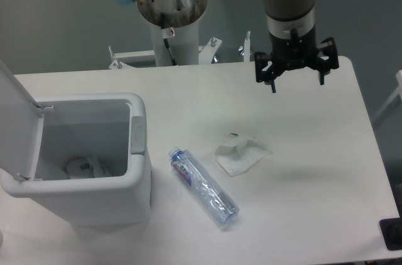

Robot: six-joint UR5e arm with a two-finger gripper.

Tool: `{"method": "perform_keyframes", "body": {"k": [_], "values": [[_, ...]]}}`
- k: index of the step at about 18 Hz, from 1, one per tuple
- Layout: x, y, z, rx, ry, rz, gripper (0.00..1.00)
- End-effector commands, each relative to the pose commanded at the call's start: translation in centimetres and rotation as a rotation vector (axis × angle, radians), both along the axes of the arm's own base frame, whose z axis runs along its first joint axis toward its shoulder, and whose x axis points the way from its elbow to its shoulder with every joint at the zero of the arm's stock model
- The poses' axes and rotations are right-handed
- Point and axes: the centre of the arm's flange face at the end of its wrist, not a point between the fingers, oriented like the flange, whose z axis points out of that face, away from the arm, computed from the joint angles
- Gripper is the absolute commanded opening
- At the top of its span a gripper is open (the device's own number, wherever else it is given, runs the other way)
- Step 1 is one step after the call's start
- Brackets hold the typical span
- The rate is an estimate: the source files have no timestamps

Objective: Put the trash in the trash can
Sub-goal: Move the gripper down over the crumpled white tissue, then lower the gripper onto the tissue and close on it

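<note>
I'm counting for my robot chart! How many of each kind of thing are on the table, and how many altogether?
Bottle: 1
Wrapper: 1
Trash can: 1, lid open, something whitish already lying inside
Total: 3 on the table.
The gripper hangs above, open and holding nothing.

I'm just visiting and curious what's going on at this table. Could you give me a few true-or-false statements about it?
1. The trash can has its lid open. True.
2. The gripper is holding the bottle. False: it is empty and open, above the table; the bottle lies on the table.
3. The wrapper lies right of the bottle. True.
4. The trash can is completely empty. False: something whitish lies inside it.
</note>
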Motion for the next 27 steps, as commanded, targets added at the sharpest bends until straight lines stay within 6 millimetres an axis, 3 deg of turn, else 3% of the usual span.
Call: {"method": "perform_keyframes", "body": {"k": [6,8,12,14,17,19,24,27], "values": [[1.3,0.4,-5.1,-0.016,-0.039,-0.014,1.00],[2.0,1.7,-7.8,-0.026,-0.059,-0.031,1.00],[5.2,4.3,-13.5,-0.067,-0.119,-0.091,1.00],[6.9,4.8,-15.1,-0.084,-0.156,-0.188,1.00],[9.0,4.0,-18.3,-0.146,-0.245,-0.518,1.00],[9.7,3.4,-19.7,-0.156,-0.283,-0.642,1.00],[9.5,4.3,-21.3,-0.098,-0.237,-0.654,1.00],[8.3,5.1,-21.1,-0.075,-0.228,-0.652,1.00]]}}
